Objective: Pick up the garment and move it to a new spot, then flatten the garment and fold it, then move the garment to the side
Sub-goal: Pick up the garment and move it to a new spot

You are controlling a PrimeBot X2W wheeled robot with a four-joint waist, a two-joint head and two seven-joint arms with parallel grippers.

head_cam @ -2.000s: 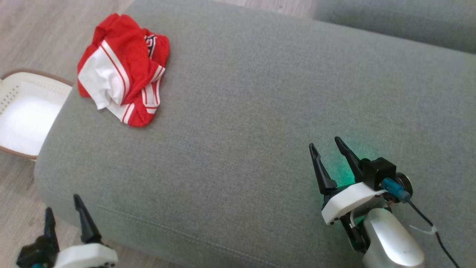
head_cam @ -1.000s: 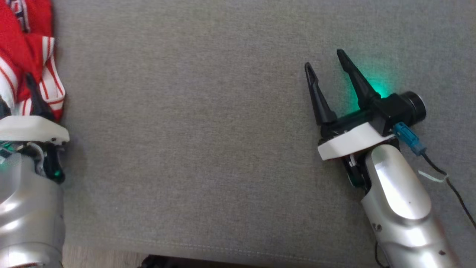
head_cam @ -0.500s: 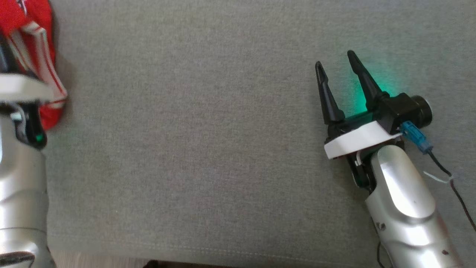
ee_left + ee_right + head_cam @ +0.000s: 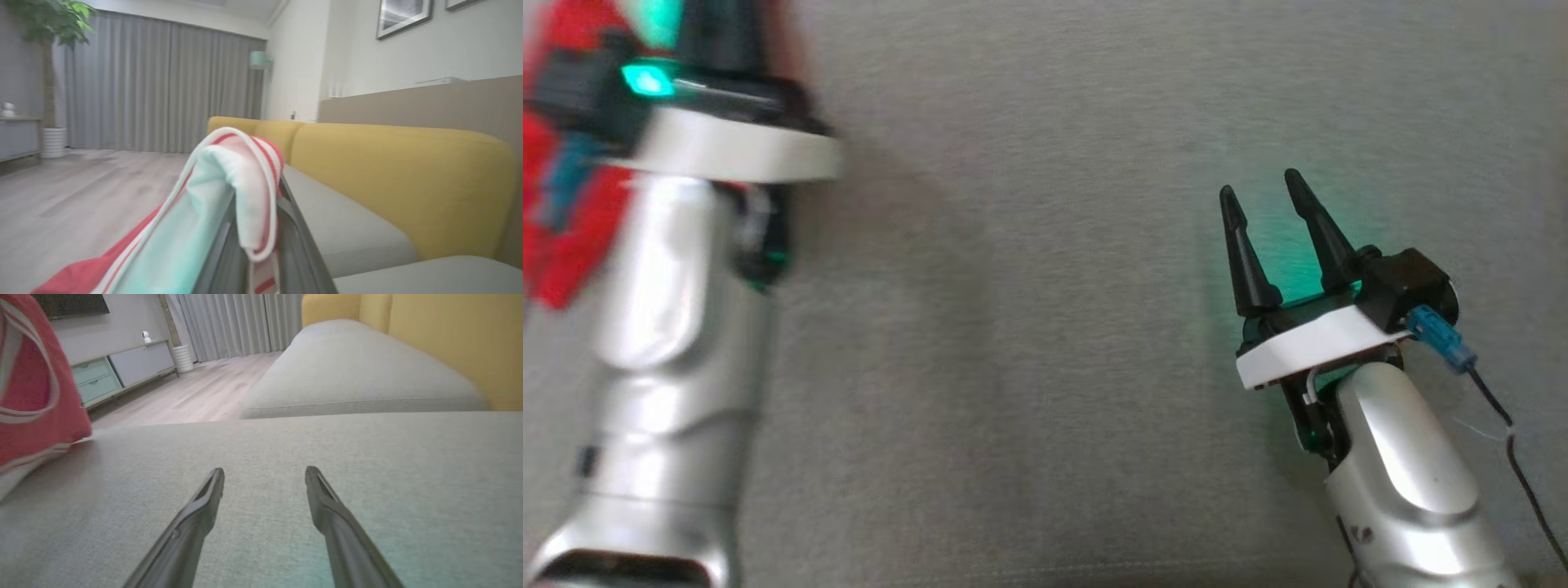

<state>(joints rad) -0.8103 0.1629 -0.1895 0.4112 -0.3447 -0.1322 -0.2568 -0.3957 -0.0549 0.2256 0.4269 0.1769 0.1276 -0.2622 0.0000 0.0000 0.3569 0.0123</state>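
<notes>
At your left, the left end effector (image 4: 255, 212) is clenched on the garment (image 4: 229, 171), which hangs from its fingers over the left part of the grey sofa cushion (image 4: 1013, 286). The garment is red cloth with a white panel and thin red and white stripes along the edge. One fold lies over the fingertips, and the rest drops down to the left. At your right, the right end effector (image 4: 1262, 184) is released, its fingers spread over the cushion and holding nothing.

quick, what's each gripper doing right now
Left gripper: shut on the red and white garment.
Right gripper: open, holding nothing.
</notes>
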